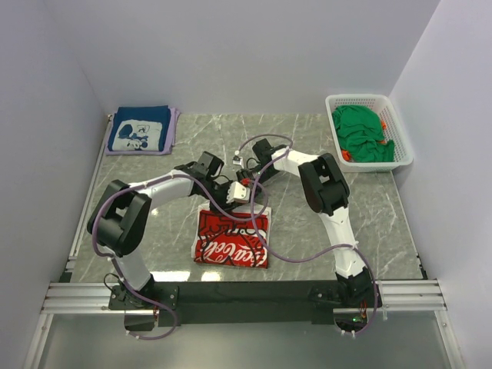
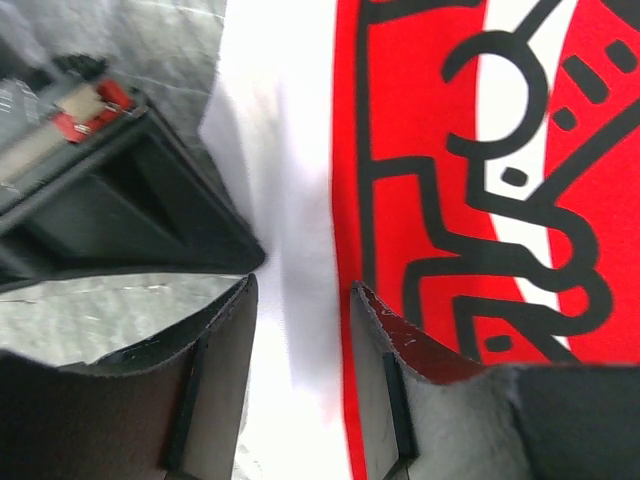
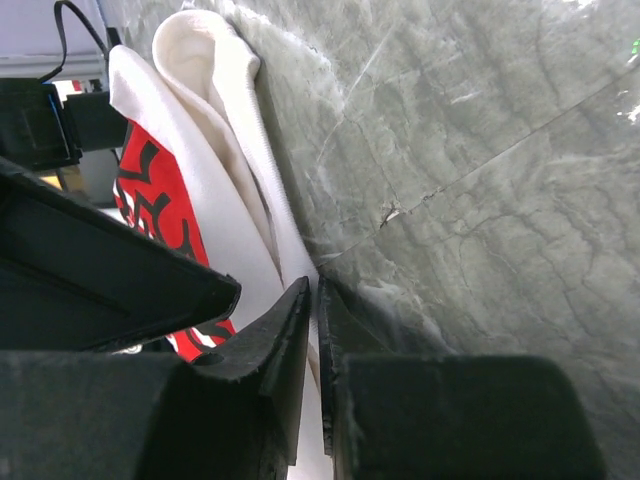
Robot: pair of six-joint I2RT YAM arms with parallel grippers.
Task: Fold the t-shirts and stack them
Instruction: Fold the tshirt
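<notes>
From here I see the white t-shirt (image 1: 231, 242) folded into a rough rectangle close to the near edge of the tabletop (image 1: 307, 223), about midway between its left and right edges; its red panel with white script lettering faces up, with a narrow white margin down the left side. Through the left wrist camera the print reads as solid red with heavy black outlines and a white stripe, next to a plain white band of cloth. Both arms meet over the shirt's far edge. The left gripper (image 2: 302, 290) has its jaws standing apart over that white band, though I can't tell if the pads touch the fabric. The right gripper (image 3: 315, 300) has its jaws drawn almost together with a thin layer of the shirt's white edge running between them, so it looks clamped on the cloth; beyond it a ribbed, off-white fold curls against the grey marbled surface. In the far left corner lies the navy t-shirt (image 1: 138, 132), folded square, white cartoon print up, on a lilac cloth (image 1: 175, 127). In the far right corner the white lattice basket (image 1: 403, 134) holds the green t-shirts (image 1: 361, 134), crumpled in a heap.
</notes>
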